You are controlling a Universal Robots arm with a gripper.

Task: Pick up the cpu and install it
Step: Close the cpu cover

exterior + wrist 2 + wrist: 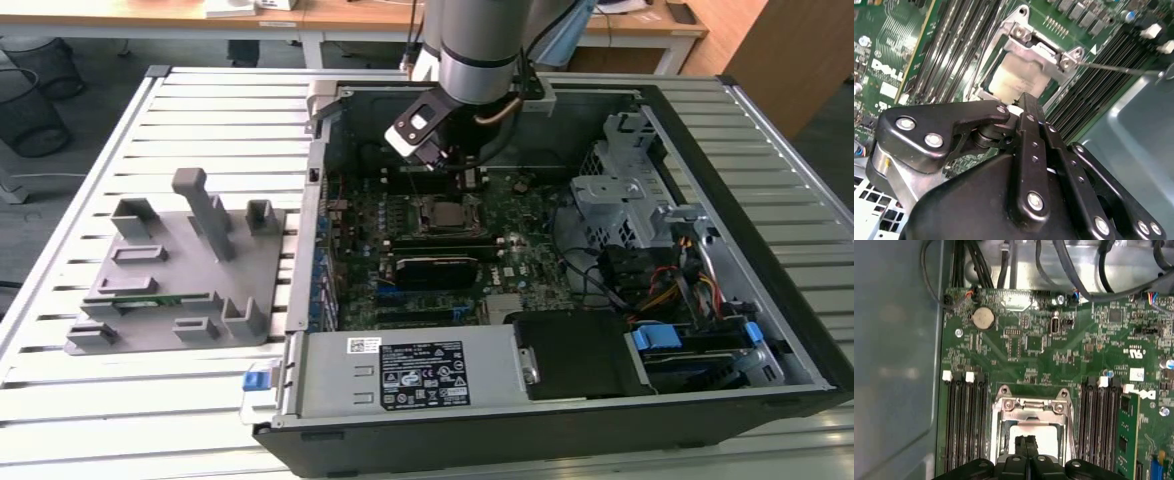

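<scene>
One black two-fingered gripper [461,175] hangs inside the open black computer case [534,440] in the exterior view, low over the green motherboard [534,260].

Second wrist view: the small square silvery-white cpu [1015,75] lies flat within the metal socket frame [1041,49].

First wrist view: fingers [1020,449] pressed together, tips over the cpu [1046,432].

Memory slots [966,425] flank cpu [1046,432]; metal frame [1031,409] borders it.
</scene>
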